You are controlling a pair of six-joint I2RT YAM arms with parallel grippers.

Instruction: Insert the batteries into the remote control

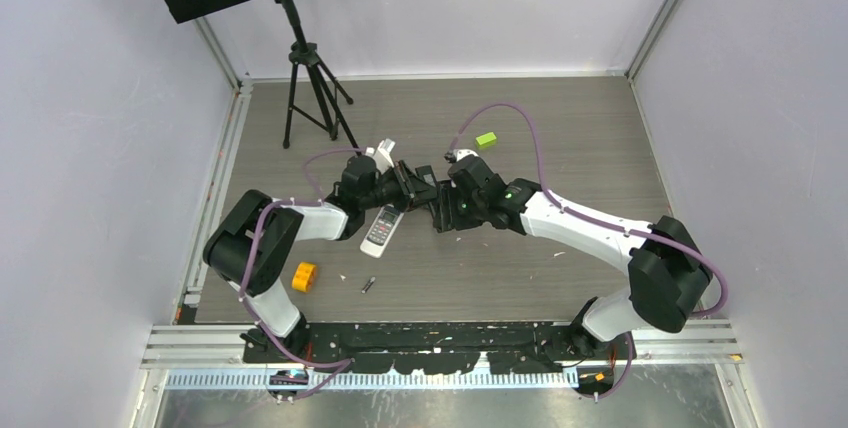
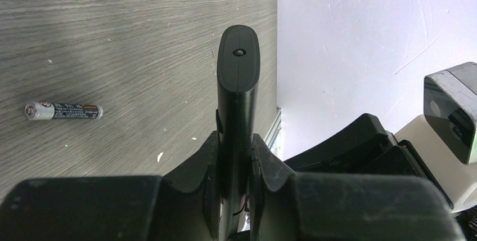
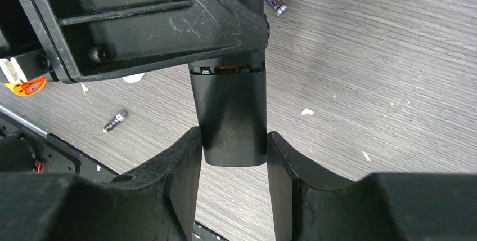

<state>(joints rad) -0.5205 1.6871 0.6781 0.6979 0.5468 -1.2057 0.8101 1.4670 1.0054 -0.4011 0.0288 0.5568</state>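
A black remote (image 2: pixel 238 72) is held above the table between both grippers. My left gripper (image 2: pixel 235 139) is shut on its front and back, also seen in the top view (image 1: pixel 408 188). My right gripper (image 3: pixel 233 137) has its fingertips closed against both sides of the remote's lower end (image 3: pixel 230 123), also seen in the top view (image 1: pixel 438 206). An orange and white strip (image 3: pixel 228 70) shows in a gap on the remote's back. One battery (image 2: pixel 63 111) lies on the table to the left. Two batteries lie on the table in the right wrist view, one at the left (image 3: pixel 115 121) and one at the top (image 3: pixel 275 1). One battery (image 1: pixel 368 285) shows in the top view.
A white remote (image 1: pixel 380 228) lies on the table under the grippers. A small white piece (image 1: pixel 385 153) behind them is my left wrist camera. A lime-green block (image 1: pixel 486 139) sits at the back and an orange block (image 1: pixel 304 276) at the front left. A tripod (image 1: pixel 310 88) stands at the back left.
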